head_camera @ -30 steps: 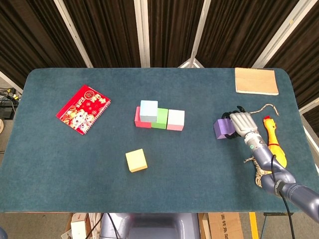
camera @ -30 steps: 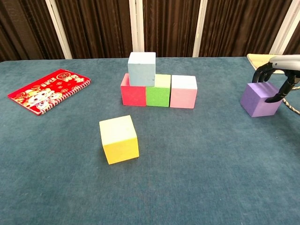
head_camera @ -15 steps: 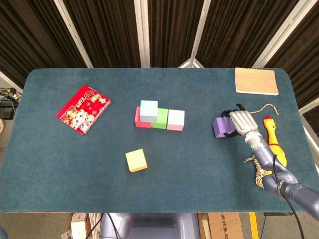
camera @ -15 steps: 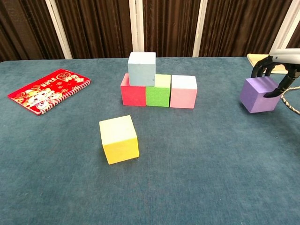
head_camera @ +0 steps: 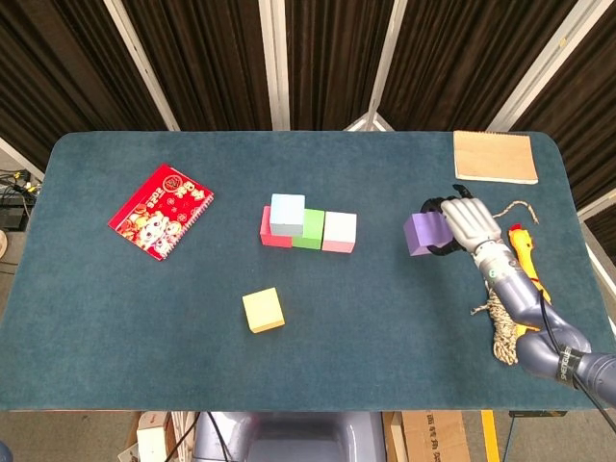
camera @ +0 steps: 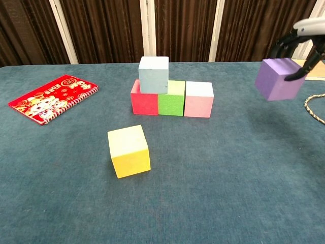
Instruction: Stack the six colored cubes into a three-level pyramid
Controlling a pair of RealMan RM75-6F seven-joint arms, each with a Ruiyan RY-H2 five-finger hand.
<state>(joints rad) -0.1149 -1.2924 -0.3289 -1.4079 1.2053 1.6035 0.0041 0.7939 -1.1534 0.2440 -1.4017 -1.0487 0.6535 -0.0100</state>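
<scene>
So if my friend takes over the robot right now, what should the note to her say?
Right hand holds the purple cube up off the table. Left hand is not in view.
Done: red cube, green cube and pink cube sit in a row, light blue cube on top over red and green.
Left: put purple beside the blue one, over green and pink, then the yellow cube on top.

Overhead head view; low frontal chest view.

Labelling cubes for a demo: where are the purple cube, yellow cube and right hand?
purple cube (camera: 277,80), chest view, front face
yellow cube (camera: 131,158), chest view, front face
right hand (head_camera: 470,221), head view, back of hand
</scene>
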